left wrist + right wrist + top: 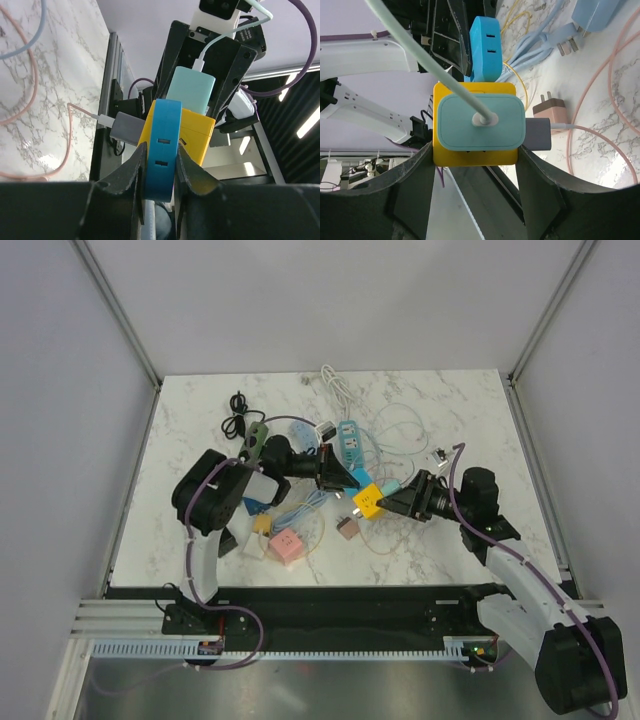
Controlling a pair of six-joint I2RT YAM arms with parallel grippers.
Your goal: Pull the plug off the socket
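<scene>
The teal plug point(465, 127) sits in one face of the yellow cube socket point(470, 158), held above the desk point(440, 550) between both arms. My right gripper point(475, 149) is clamped on the cube's sides. My left gripper point(161, 155) is clamped on the blue adapter point(161, 125) on a side of the cube next to the plug's face. The plug's axis runs along my right gripper, so I judge the pull goes straight back along the right arm. The prongs are hidden, and a grey charger point(538, 134) crowds one side.
</scene>
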